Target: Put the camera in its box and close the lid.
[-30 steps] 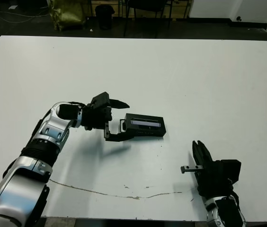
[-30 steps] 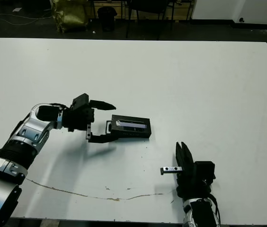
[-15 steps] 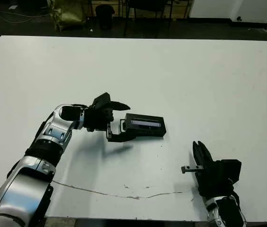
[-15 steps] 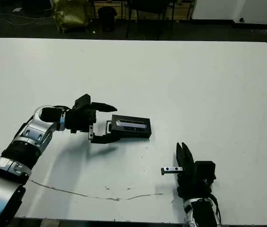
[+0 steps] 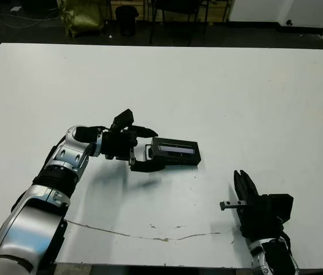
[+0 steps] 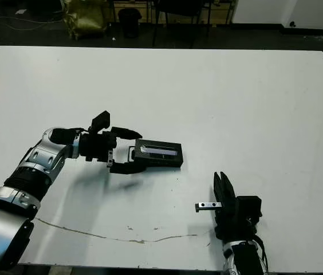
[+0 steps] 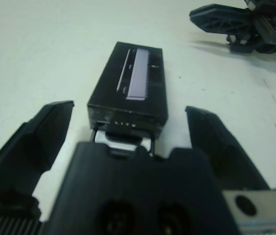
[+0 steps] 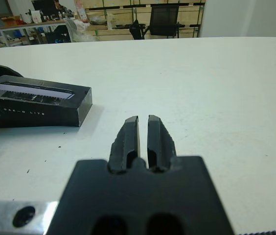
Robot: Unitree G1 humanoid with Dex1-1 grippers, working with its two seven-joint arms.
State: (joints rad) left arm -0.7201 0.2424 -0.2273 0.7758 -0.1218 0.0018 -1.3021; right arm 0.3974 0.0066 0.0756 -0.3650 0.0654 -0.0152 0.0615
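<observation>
In the head view, the box (image 5: 174, 152) is lying mid-desk (image 5: 236, 97) with the lid (image 5: 176, 149) sitting on it. The left tool (image 5: 145, 149) is spreading wide around its near end, gripping nothing.

In the left wrist view, the pale strip is running down the black cover; a careless squeeze could be skewing the box or popping the lid.

In the right wrist view, the right tool (image 8: 143, 134) is resting pinched together, empty, well apart from the box.

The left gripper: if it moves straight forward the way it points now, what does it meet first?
Probably the box: its near end sits between the open fingers of the left gripper.
</observation>
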